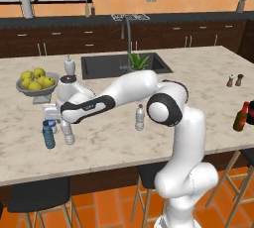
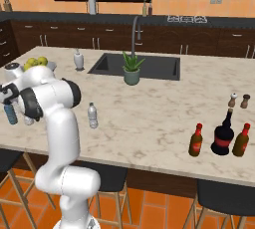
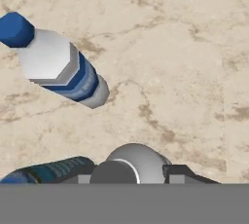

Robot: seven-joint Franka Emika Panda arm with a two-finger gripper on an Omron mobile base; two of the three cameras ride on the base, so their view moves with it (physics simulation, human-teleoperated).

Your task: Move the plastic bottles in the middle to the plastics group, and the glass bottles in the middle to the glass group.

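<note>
Holding one ribbed clear plastic water bottle (image 1: 68, 136) in the closed pincer (image 3: 131, 173) beside the blue-tinted plastic bottle (image 1: 48, 136), left on the marble tabletop (image 1: 198, 73). Leaving, seemingly, just the second clear water bottle (image 1: 140, 118) mid-tabletop.

Marble island counter (image 1: 198, 73): bottles, fruit bowl (image 1: 35, 87), shakers (image 1: 234, 80).

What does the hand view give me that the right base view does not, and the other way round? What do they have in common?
The hand view gives the blue-labelled bottle, seen close and from above.
The right base view gives the sink, the plant, a water bottle standing mid-counter, a brown bottle and the shakers.
Both give the marble counter and the blue-tinted bottle.
</note>
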